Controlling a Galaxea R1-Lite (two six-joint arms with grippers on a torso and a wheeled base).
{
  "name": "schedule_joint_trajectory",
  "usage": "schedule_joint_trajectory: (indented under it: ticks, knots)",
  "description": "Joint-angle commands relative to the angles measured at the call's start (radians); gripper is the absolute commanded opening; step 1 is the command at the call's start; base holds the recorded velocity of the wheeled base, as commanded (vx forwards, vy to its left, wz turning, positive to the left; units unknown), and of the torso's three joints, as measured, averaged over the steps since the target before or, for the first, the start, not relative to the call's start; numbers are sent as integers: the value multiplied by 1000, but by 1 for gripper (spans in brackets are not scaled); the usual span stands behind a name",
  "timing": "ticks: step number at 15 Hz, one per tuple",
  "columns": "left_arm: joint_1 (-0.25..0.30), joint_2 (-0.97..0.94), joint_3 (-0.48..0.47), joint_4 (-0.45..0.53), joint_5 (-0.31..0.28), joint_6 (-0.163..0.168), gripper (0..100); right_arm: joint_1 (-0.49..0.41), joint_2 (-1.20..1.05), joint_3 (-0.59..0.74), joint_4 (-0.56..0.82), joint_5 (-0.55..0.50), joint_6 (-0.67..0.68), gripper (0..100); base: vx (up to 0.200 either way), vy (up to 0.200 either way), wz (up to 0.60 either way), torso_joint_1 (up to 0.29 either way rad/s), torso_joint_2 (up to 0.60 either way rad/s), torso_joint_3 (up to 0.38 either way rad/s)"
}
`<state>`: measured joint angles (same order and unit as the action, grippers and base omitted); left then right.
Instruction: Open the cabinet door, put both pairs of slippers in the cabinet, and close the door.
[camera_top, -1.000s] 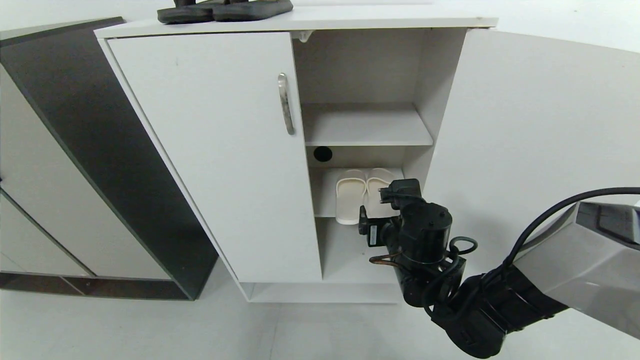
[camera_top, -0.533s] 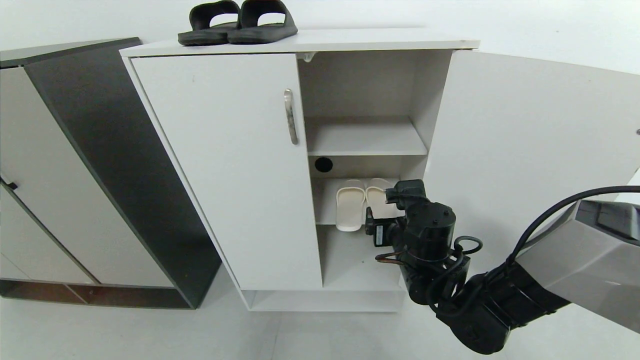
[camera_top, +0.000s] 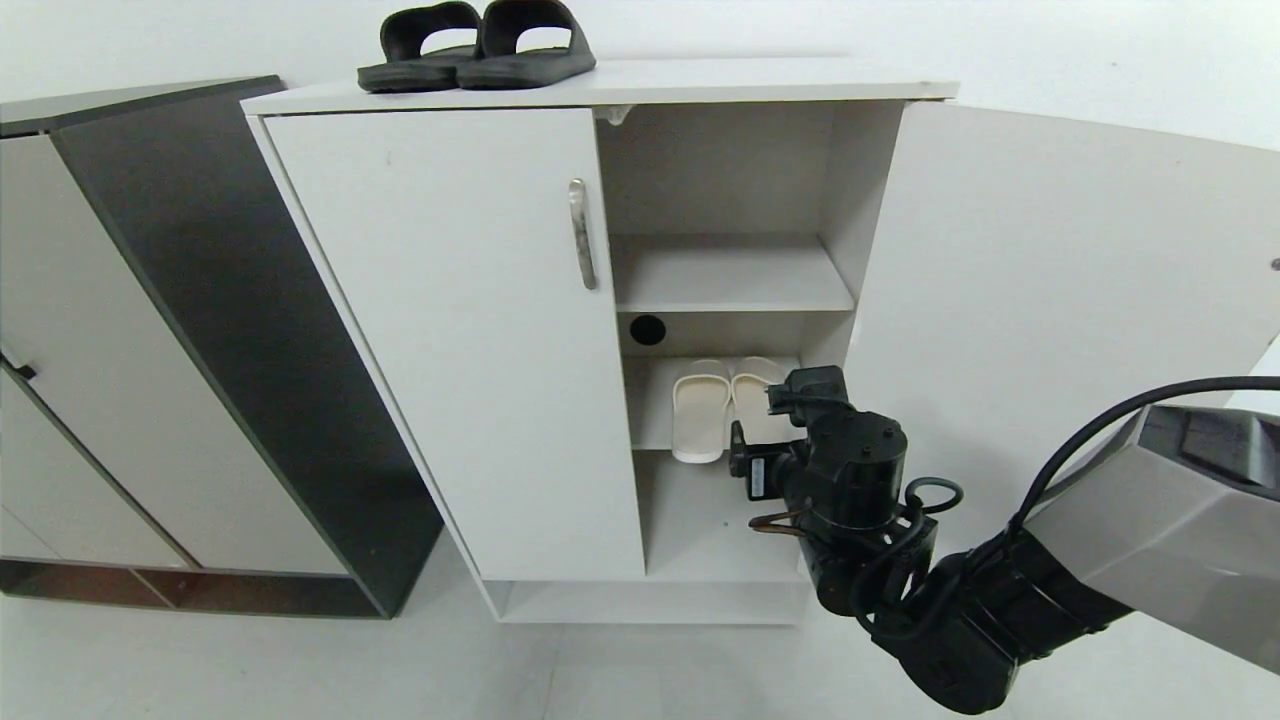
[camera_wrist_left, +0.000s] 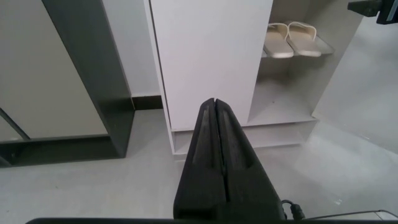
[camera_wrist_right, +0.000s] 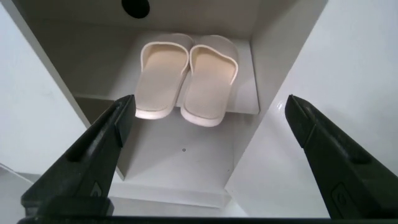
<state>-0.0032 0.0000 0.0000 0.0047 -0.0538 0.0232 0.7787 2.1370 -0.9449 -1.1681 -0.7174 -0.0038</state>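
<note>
Up on the cabinet (camera_top: 760, 80), black slippers (camera_top: 478, 60) look light and squashy; the wide-open right claw (camera_wrist_right: 209, 106) should pinch their straps (camera_top: 430, 14)

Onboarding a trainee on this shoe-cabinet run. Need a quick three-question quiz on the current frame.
1. True or false: the pair of black rubber slippers rests on top of the white wooden cabinet.
2. The pair of cream foam slippers lies on: A upper shelf, B middle shelf, C cabinet floor?
3. Fill in: the right gripper is ____.
Key: 1 true; 2 B; 3 open.
</note>
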Motion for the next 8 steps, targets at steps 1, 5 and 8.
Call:
schedule_joint_trajectory:
  ticks: [1,5,8]
  knots:
    - [0,2,0,0,0,0,0,1,6,3,1,0,-1,100,0,200,0,2,2,7]
    - [0,2,0,0,0,0,0,-1,6,21,-1,0,-13,100,0,200,0,5,2,0]
    - [0,2,0,0,0,0,0,-1,6,26,-4,0,-19,100,0,200,0,2,1,7]
